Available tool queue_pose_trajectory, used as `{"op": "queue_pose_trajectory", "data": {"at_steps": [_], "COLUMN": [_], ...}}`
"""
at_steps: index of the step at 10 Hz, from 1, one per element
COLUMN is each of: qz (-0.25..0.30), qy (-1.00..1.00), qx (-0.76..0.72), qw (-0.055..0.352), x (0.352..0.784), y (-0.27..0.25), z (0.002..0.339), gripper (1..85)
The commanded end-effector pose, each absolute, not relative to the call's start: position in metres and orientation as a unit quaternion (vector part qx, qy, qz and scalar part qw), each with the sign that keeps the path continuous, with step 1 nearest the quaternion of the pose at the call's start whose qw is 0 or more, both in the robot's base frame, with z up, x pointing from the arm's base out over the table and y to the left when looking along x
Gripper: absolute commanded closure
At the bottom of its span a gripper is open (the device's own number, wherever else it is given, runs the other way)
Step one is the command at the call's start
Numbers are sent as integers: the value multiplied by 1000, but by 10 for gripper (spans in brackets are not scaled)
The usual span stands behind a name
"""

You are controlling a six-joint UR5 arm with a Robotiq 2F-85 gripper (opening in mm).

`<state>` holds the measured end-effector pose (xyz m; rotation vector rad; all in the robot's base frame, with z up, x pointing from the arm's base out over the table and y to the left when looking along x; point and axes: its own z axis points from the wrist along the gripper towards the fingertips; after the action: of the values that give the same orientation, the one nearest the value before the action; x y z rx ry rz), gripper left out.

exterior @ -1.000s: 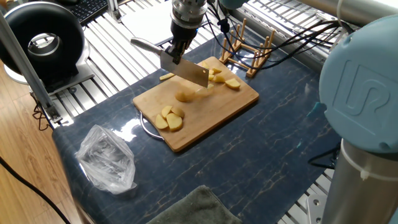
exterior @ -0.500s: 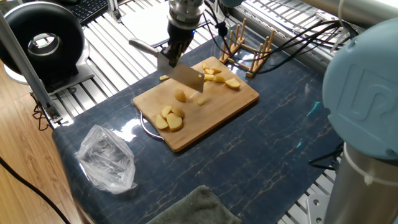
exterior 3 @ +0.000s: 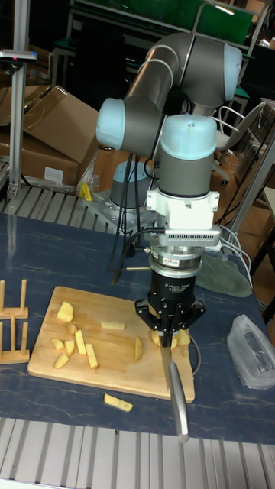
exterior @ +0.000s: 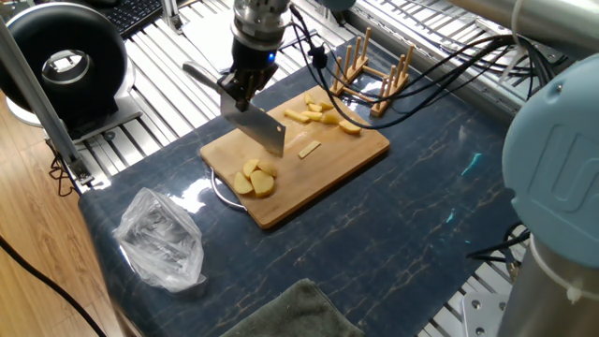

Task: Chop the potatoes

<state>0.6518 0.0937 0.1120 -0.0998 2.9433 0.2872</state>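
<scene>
Bag: one clear plastic bag is lying left of the board.
Gripper: the gripper is clenching one knife above the board's left part.
Potatoes: the potatoes are lying as a few slices near the front-left edge, several pieces at the back, one stick between.
Board: one bamboo board is sitting on the dark blue table; its right front is staying open.
Rack: one wooden rack is standing behind.
</scene>
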Motion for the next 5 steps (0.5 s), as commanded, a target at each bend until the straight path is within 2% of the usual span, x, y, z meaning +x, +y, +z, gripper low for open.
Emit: {"op": "queue_pose_trajectory", "data": {"at_steps": [1, 5], "qz": [106, 106], "qy": [988, 986], "qx": [-30, -58], "qw": [108, 118], "x": [658, 666], "y": [92, 72], "z": [102, 96], "gripper": [847, 847]}}
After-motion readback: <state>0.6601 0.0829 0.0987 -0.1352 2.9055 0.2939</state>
